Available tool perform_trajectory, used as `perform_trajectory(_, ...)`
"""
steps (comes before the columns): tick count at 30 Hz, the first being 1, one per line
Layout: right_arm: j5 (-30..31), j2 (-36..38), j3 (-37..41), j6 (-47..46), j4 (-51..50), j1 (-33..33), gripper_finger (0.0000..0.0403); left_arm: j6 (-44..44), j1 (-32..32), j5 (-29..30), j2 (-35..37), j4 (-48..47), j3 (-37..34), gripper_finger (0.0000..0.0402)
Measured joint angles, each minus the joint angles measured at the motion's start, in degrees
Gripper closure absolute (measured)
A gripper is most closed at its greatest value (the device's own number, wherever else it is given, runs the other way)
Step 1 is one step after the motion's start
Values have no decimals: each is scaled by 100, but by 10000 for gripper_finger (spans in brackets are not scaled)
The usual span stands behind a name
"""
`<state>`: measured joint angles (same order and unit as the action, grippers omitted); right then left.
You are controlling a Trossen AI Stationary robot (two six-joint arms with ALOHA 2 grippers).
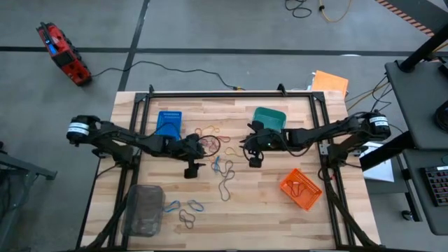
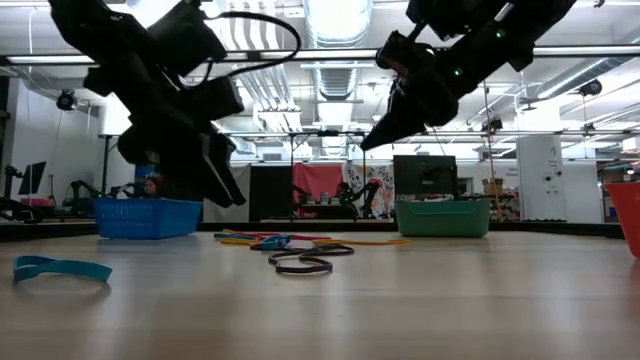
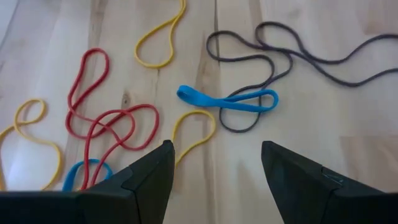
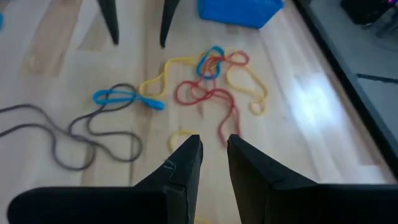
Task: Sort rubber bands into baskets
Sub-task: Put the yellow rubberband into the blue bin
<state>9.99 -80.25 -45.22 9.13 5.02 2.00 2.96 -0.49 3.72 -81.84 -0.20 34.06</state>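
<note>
Rubber bands lie loose on the wooden table: a red, yellow and blue tangle [image 1: 211, 141], a blue band [image 3: 227, 101] crossed with a long dark band [image 3: 273, 56], and more [image 1: 185, 210] at the near left. My left gripper [image 1: 190, 169] hangs open above the table, and the blue band lies just beyond its fingertips [image 3: 214, 163]. My right gripper [image 1: 253, 160] is shut and raised above the table [image 2: 385, 130], looking toward the tangle [image 4: 211, 78]. I see nothing held between its fingers. The blue basket [image 1: 168, 123], teal basket [image 1: 269, 117], orange basket [image 1: 301, 189] and clear-grey basket [image 1: 143, 208] stand around them.
The orange basket holds a red band [image 1: 297, 186]. A black frame [image 1: 231, 94] runs along the table's far edge and sides. A flat orange sheet [image 1: 329, 82] lies beyond the far right corner. Bare wood lies between the middle bands and the near edge.
</note>
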Motion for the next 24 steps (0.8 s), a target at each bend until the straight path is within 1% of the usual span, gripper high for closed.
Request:
perform_trajectory(7,-10,282,-10,331,-58,69,330,357,167,3,-396,-325,184,178)
perform_trajectory(11,-41,562,1,441,-4,246,330,498,251,21,-626,-365,195,178)
perform_trajectory(15,-348,796,59,431,-34,449,330,418,264,24,-781,-545,241,178)
perform_trajectory(19,-573,825,154,313,-44,507,330,457,268,55,-880,-743,378,178)
perform_trajectory(24,-596,743,218,286,-6,507,330,716,268,145,-963,-927,598,178)
